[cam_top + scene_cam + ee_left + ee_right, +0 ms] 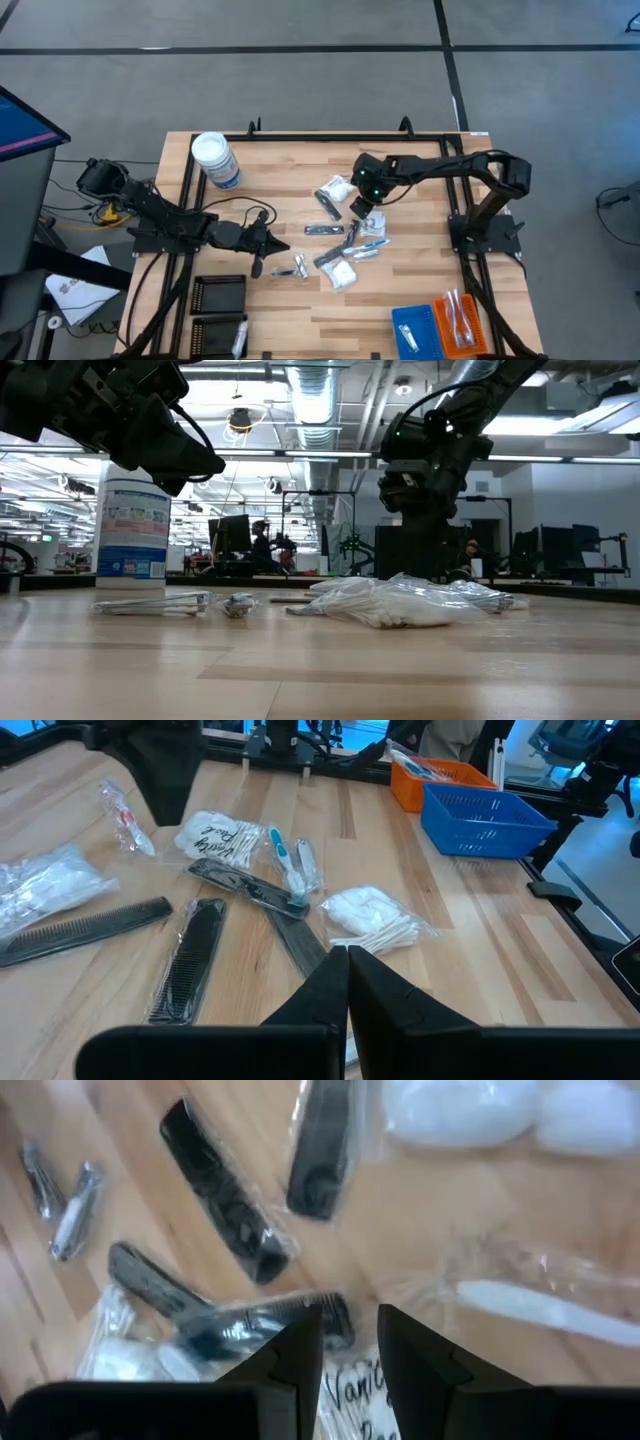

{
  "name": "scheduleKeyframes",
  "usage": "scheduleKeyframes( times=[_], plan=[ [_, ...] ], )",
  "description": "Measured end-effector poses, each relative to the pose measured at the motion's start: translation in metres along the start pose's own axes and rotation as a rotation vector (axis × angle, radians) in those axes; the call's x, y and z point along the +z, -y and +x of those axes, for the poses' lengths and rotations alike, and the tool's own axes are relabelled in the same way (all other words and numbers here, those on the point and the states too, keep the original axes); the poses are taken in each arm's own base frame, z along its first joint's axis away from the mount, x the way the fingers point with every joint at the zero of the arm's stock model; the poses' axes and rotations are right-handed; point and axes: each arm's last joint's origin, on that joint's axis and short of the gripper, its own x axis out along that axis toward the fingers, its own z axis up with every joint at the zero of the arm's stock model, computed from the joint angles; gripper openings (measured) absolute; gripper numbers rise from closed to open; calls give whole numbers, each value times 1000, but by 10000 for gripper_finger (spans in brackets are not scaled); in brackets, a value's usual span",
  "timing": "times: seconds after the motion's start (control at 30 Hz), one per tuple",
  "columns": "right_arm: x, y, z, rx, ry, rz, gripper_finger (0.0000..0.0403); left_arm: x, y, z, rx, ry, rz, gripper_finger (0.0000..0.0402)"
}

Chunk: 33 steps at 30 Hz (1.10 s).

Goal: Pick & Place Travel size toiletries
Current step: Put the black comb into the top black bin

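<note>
In the middle of the wooden table [300, 170] lies a small heap of travel toiletries. There are black combs [85, 927] in clear wrap, a blue toothbrush [282, 860], a bag of cotton swabs [372, 916] and a bag of cotton balls [40, 880]. A little to the left of the heap lie shiny nail clippers [297, 266].

The right gripper [362, 207] hangs just above the far right side of the heap. Its two dark fingers [296, 1350] stand a little apart, with a narrow gap between them. Nothing is held in the gap. Right under the fingers are a black comb and a white packet with writing on it [350, 1405].

The left gripper [268, 245] hangs over the table left of the heap, near the nail clippers. Its fingers [330, 985] are pressed tight together and hold nothing.

A big round jar with a white lid [215, 160] stands at the far left. Black trays [217, 305] sit at the near left edge. A blue tray [412, 328] and an orange tray [458, 318] sit at the near right edge, and the orange one has some wrapped items in it.
</note>
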Motion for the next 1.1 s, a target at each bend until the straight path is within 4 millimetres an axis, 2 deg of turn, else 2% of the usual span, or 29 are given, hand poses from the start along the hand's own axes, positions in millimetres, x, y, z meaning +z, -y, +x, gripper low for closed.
scheduleKeyframes(
  times=[0.13, 0.47, 0.8, 1.1],
  plan=[
    [1, 0, 1, 3, 5, 34, 92, 0, 0, 0, 0, 0, 0, 3],
    [-6, 8, 39, -14, -118, 58, 92, 0, 0, 0, -1, 1, 0, 3],
    [-7, 1, 43, 76, -140, -11, 92, 0, 0, 0, -1, 1, 0, 3],
    [-8, -3, 44, 80, -141, -23, 92, 0, 0, 0, -2, 1, 0, 3]
  ],
)
